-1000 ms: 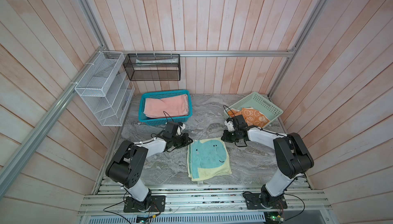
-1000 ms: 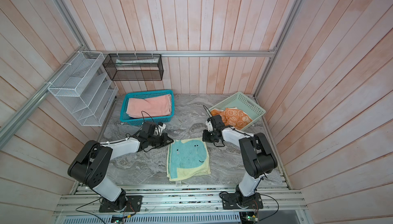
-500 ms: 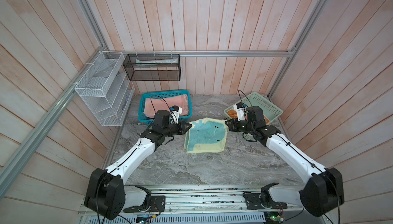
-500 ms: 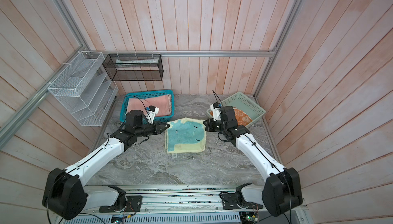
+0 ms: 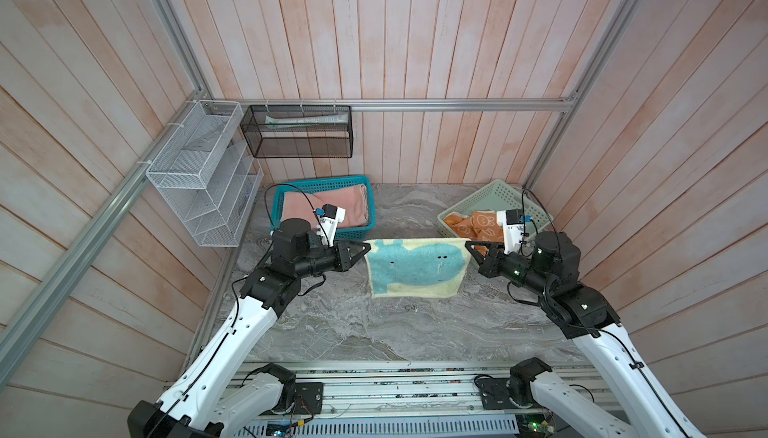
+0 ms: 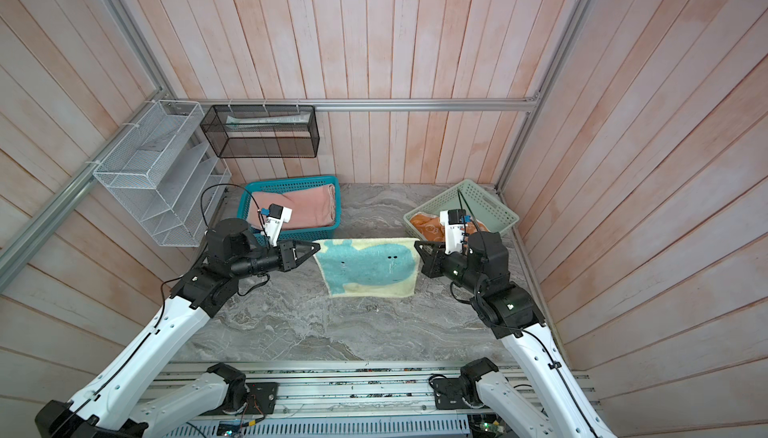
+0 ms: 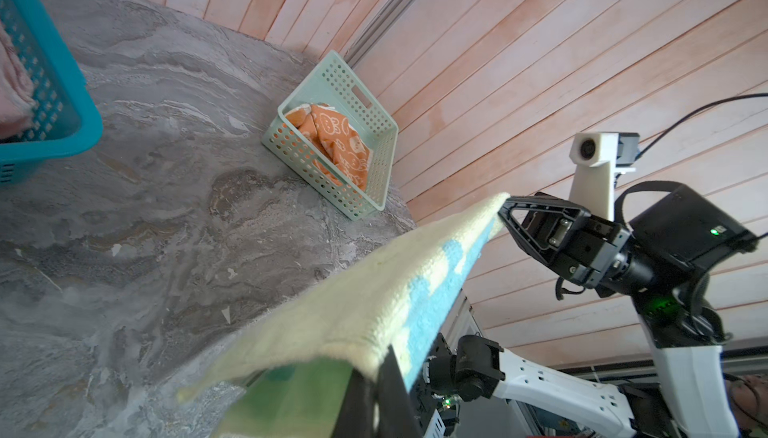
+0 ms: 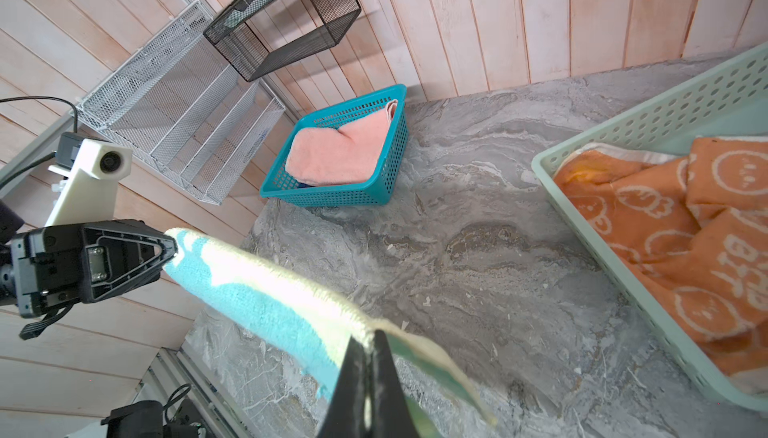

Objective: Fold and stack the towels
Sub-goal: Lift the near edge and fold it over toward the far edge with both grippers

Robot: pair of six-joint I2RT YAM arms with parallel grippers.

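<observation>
**A:** What are the grippers doing?

**B:** I am holding the yellow towel (image 5: 415,267) stretched out in the air, right of the basket (image 5: 324,184). The left gripper (image 5: 368,247) is clenching one top corner, on the side nearer the basket. The right gripper (image 5: 468,244) is clenching the other. The cloth is hanging flat with its teal pattern showing in both top views. I cannot tell whether its lower edge is touching the table (image 5: 374,332).

**A:** And the others?

**B:** The pink towel (image 5: 349,207) is lying folded inside the basket. The orange towel (image 5: 478,223) is lying crumpled in the tray (image 5: 498,192), well right of the basket.
</observation>
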